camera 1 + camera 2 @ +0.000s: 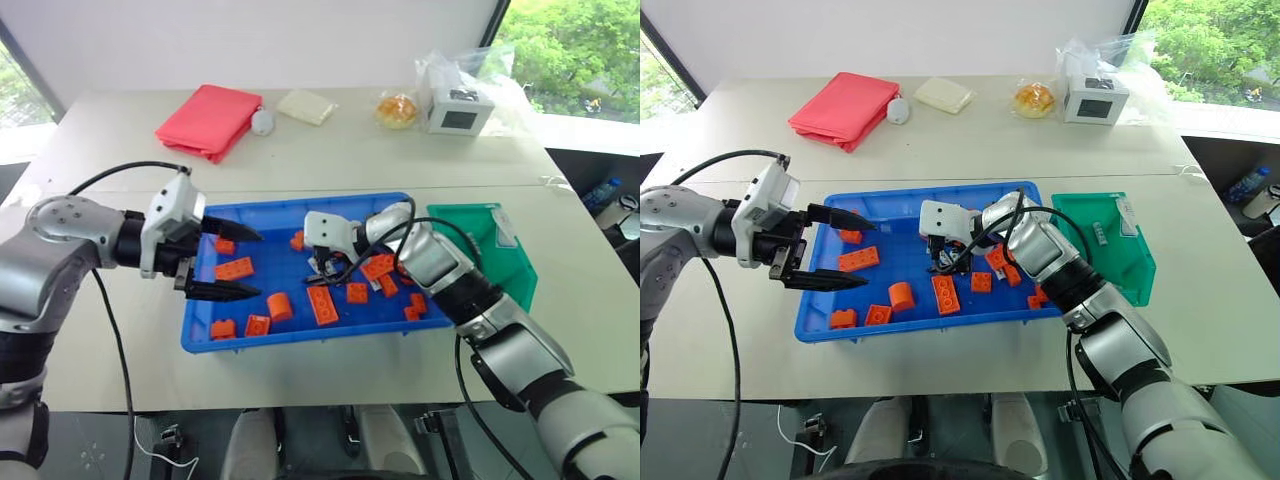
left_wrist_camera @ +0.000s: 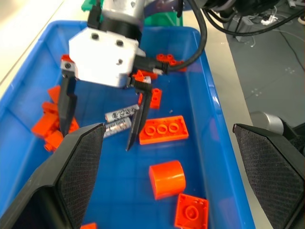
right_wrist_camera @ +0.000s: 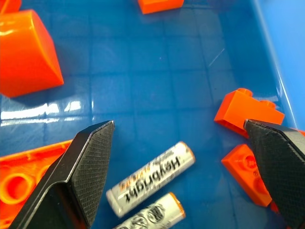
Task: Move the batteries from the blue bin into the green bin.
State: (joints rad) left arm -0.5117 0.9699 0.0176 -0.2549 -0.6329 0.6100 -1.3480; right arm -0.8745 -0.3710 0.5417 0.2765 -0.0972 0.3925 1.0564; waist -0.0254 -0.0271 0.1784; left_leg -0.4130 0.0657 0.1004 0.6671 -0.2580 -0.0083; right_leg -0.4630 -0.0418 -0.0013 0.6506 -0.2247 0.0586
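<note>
While two batteries are lying side by side in the blue bin, the right hand is straddling them, fully open and empty.
Closing on one only is advisable; the green bin is waiting alongside, and the left hand is hovering open, empty.

batteries on bare floor, orange bricks close beside

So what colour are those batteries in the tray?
Silver-grey with dark lettering; the batteries show best in the right wrist view.

We count three batteries lying in the blue bin and one in the green bin.
</note>
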